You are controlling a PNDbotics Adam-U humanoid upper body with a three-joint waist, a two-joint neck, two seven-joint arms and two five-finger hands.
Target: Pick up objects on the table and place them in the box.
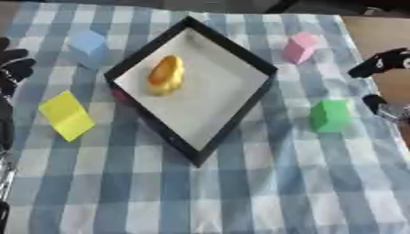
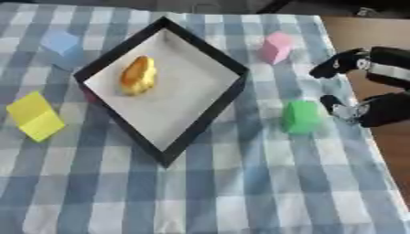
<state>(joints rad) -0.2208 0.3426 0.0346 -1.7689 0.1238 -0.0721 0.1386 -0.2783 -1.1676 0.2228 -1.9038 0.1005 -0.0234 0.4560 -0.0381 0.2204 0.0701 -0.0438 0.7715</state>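
Near desk: the blue-and-white checked cloth (image 1: 264, 192) lies bare across the whole front of the desk, so this is the widest open room for moving.
Yellow block: the yellow block (image 1: 66, 115) stands on the cloth at the left, just beside the box's lower-left wall but apart from it.
Green block: the green block (image 2: 302, 116) stands on the cloth right of the box, near the desk's right edge, where bare brown surface shows past the cloth.
Right hand: the right hand (image 2: 376, 109) hovers just right of the green block, fingers (image 2: 336, 62) spread apart and holding nothing; thumb and fingers sit apart, facing the block.
Box: the black-rimmed box (image 1: 240, 114) sits turned like a diamond mid-desk, with a white floor.
Already placed: a yellow-orange rounded object (image 1: 165, 75) lies inside the box, toward its upper-left side.
Left hand: the left hand (image 1: 12, 64) shows at the left edge, idle; I cannot tell how its fingers are set.
Far blocks: a light blue block (image 1: 88, 45) stands beyond the box's left corner, a pink block (image 1: 299, 47) beyond its right corner, both clear of the rim.
Step in hand: by my reading, reaching for the green block.
Next move: likely to bring the fingers round the block, lift it above the rim, and carry it left over the box's right wall.
Edges: the block stands close to the cloth's right edge, so a sideways nudge could push it off; the raised box wall stands in the path.
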